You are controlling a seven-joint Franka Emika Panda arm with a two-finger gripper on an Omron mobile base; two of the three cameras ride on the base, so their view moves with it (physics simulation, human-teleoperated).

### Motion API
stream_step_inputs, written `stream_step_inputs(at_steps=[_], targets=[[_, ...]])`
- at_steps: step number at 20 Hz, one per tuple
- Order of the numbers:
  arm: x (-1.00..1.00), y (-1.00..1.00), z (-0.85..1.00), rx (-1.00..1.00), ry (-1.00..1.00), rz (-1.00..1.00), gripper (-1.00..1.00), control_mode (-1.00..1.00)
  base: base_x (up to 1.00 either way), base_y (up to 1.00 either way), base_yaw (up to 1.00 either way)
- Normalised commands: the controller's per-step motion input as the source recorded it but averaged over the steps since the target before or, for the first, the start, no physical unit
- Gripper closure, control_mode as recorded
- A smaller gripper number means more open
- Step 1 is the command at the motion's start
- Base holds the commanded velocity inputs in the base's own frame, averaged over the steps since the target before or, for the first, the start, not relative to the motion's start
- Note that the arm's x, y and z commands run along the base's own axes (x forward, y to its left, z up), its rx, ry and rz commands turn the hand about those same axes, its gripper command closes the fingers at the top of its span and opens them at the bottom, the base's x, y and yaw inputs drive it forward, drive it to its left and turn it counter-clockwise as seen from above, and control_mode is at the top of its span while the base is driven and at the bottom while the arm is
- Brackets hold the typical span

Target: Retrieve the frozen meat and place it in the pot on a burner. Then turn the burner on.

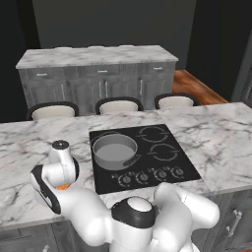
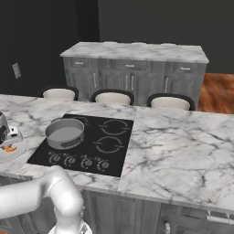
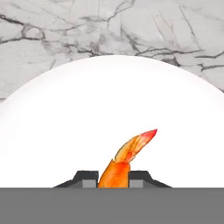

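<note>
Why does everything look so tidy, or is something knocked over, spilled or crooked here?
Nothing stands out. The pot sits upright on the cooktop, and the frozen meat lies on the white plate between the gripper fingertips.

Both base views look forward and down from behind arm, left and right, sharing cooktop [image 1: 145, 157], pot [image 1: 114, 150] and marble surface [image 1: 29, 142]. Hand view close over white plate [image 3: 87, 113].

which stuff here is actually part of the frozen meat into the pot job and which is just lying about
Part of the job:
- frozen meat, between the gripper fingertips
- pot, on the front left burner
- knobs along the cooktop front

Just lying about:
- white plate under the meat
- three stools behind the counter
- far cabinet
</note>
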Motion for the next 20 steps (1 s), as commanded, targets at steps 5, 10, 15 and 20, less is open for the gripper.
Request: stream_step_inputs(at_steps=[5,10,15,20], targets=[[-0.23,0.0,0.55,-0.06,-0.01,0.0,1.0,-1.0,0.0,0.0,0.0],[-0.12,-0.07,0.72,-0.12,0.0,0.0,1.0,-1.0,0.0,0.0,0.0],[0.0,-0.47,0.64,-0.07,0.0,-0.02,1.0,-1.0,0.0,0.0,0.0],[0.14,-0.58,0.59,-0.11,0.0,-0.09,1.0,-1.0,0.0,0.0,0.0]])
